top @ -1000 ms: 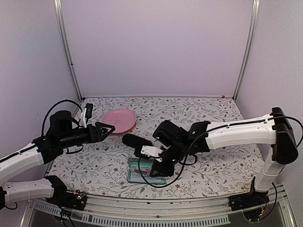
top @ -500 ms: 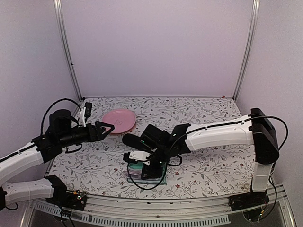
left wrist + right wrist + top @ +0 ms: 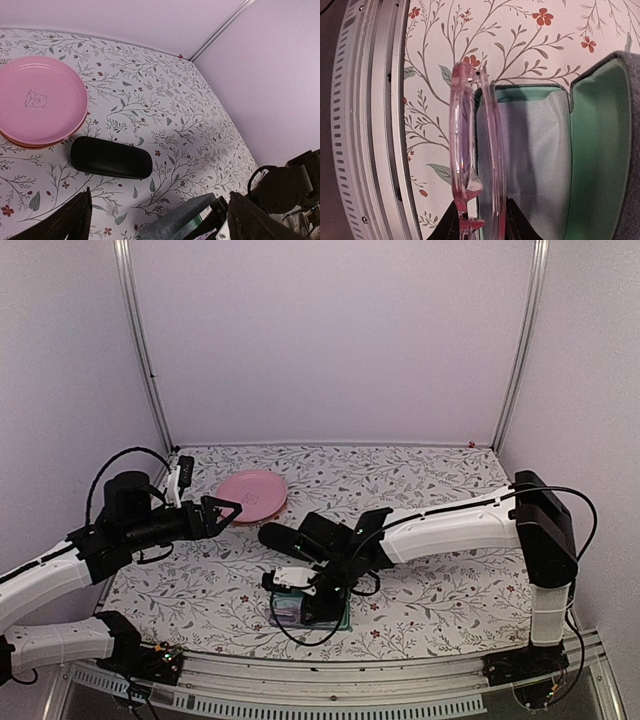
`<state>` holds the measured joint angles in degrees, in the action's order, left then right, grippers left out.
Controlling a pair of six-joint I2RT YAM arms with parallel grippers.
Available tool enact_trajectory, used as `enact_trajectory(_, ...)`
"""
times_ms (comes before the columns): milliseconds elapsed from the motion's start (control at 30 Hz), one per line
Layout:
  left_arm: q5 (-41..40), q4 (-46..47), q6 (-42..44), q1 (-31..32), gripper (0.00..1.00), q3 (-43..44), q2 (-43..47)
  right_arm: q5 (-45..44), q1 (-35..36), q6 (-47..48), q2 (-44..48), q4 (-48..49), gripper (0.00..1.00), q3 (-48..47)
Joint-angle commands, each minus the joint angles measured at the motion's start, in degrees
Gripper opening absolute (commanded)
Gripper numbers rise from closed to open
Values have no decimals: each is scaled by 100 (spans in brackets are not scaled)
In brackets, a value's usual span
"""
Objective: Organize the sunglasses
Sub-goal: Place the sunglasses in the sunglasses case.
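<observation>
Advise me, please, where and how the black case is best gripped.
Grip the black case across its middle, coming from above with the jaws spanning its short width. It lies flat and closed, long and narrow with rounded ends, so the ends would likely slip. The middle also keeps clear of the plate near one end.
</observation>
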<state>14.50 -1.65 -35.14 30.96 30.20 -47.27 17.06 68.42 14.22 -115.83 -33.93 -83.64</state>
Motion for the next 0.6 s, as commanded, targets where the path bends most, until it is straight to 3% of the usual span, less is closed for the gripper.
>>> enact_trajectory(0, 44, 106, 51, -66, 95, 70, -64, -14, -60, 25, -114, -5, 27, -108)
enact_trajectory(567, 159, 235, 4, -63, 95, 17, -230, 6, -248, -11, 272, 199, 27, 430)
